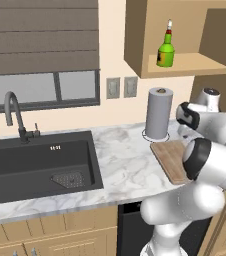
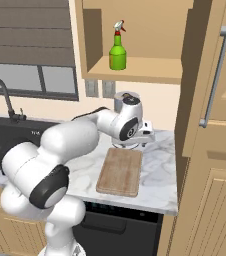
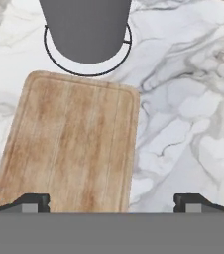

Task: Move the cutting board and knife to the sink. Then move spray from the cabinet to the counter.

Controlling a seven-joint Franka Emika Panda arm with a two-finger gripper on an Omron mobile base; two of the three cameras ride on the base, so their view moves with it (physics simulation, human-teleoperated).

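Presently, the cutting board [image 3: 72,144] is being approached by the claw [image 3: 112,201], whose jaws are being held wide apart and empty above the surface [image 3: 183,124]. For a sound pickup, one long edge should probably be straddled and the descent kept slow, since the board is lying flat. It is lying just below the claw, offset toward one fingertip, its far end just beside the paper towel roll [image 3: 86,27], well apart from the sink [image 1: 40,165]
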